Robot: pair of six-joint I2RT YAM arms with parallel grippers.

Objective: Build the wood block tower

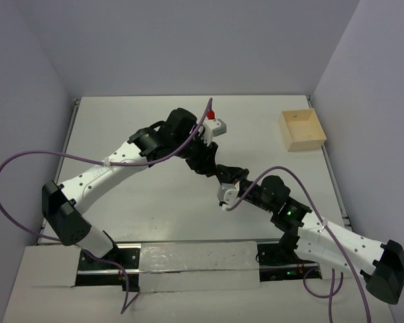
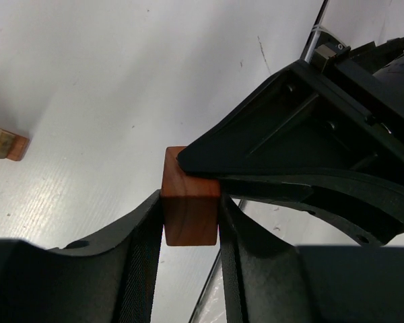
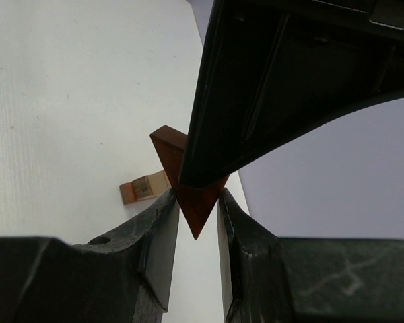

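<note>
One reddish-brown wooden wedge is held above the table between both grippers. In the left wrist view it shows a rectangular face. My left gripper is shut on it, with its fingers on the two triangular ends. My right gripper is shut on its slanted sides near the tip. The grippers meet mid-table, left gripper and right gripper; the wedge is hidden there. A small tan block rests on a reddish-brown block on the table and also shows in the left wrist view. A started tower is partly visible.
A pale wooden square box stands at the back right of the white table. Purple cables loop from both arms. Grey walls close in the table at the back and sides.
</note>
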